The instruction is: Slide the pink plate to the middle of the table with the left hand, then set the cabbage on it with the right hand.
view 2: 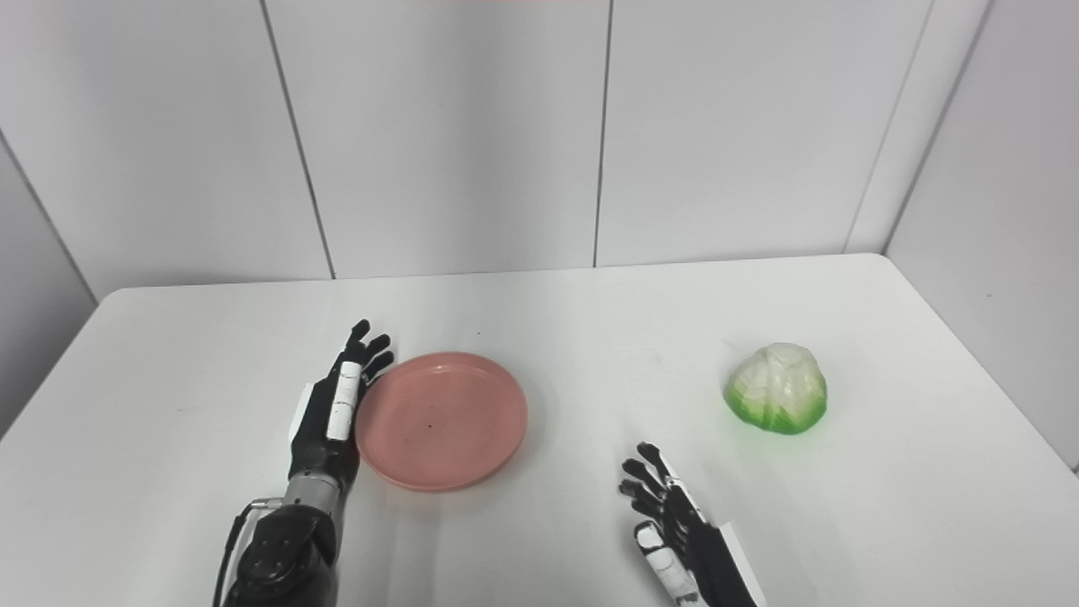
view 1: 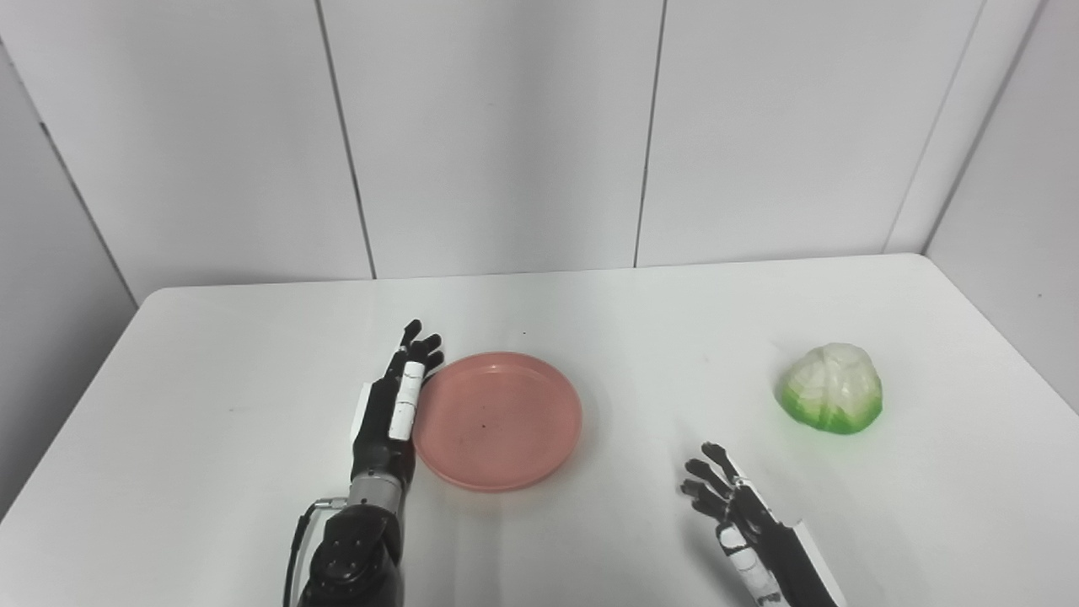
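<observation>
While the pink plate [view 1: 497, 420] lies flat on the white table [view 1: 211, 405], a little left of the table's middle, the left hand [view 1: 394, 405] is laid against the plate's left rim with its fingers [view 1: 413, 347] stretched out and pointing toward the far wall. Nothing is gripped by this hand; it is held flat and edge-on beside the plate, touching or all but touching the rim. The cabbage [view 1: 831, 389] is seen well apart from the plate, on the right part of the table, resting with its green base down and its pale top up. The right hand [view 1: 738, 514] is held near the front edge, between plate and cabbage, with its fingers spread and nothing held in it.
</observation>
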{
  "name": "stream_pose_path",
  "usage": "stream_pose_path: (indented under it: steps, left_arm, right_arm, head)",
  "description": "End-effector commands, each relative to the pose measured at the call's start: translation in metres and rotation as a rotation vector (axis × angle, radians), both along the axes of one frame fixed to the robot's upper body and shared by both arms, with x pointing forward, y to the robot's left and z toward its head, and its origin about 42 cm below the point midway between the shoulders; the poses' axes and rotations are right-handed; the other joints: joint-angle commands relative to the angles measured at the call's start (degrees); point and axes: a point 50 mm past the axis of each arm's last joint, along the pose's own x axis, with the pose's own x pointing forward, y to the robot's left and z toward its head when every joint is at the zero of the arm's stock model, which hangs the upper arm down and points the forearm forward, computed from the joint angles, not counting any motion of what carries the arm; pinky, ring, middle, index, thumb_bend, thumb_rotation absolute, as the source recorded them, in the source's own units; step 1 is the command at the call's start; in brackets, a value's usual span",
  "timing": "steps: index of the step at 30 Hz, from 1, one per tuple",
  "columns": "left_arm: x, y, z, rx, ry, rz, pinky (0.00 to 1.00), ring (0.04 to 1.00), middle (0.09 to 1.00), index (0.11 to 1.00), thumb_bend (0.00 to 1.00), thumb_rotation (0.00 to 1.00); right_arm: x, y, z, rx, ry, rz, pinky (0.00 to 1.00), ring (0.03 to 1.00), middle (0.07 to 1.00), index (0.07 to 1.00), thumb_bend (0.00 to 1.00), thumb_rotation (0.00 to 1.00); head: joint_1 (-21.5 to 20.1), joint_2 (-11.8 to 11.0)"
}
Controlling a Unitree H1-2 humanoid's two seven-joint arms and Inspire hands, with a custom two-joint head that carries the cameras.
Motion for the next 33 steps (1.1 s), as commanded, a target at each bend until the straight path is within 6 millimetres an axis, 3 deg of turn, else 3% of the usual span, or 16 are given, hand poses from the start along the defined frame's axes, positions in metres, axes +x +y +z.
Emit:
stream_pose_path:
  steps: [1,9,17,33]
  left_arm:
    - [0.000,-0.017,0.002,-0.050,0.017,-0.024,0.87,0.893,0.892,0.930,0.93,0.92]
    - [0.001,-0.027,0.006,-0.126,0.033,-0.034,0.94,0.911,0.921,0.939,0.95,0.90]
    - [0.002,-0.028,0.006,-0.108,0.035,-0.044,0.91,0.915,0.929,0.962,0.93,0.92]
    - [0.002,-0.010,0.002,-0.132,0.053,-0.035,0.95,0.910,0.917,0.946,0.92,0.90]
  right_arm:
    - [0.003,0.012,0.002,0.014,0.013,0.013,0.87,0.850,0.891,0.943,0.87,0.93]
    - [0.007,0.028,0.006,0.005,-0.008,0.016,0.86,0.841,0.893,0.940,0.84,0.94]
    - [0.009,0.035,0.009,0.024,-0.012,0.018,0.86,0.850,0.892,0.936,0.83,0.94]
    - [0.010,0.041,0.010,0.003,-0.054,-0.034,0.83,0.828,0.913,0.897,0.82,0.94]
  head:
    - [-0.7,0.1]
    - [-5.2,0.0]
    - [-6.1,0.1]
    - [-8.0,-0.2]
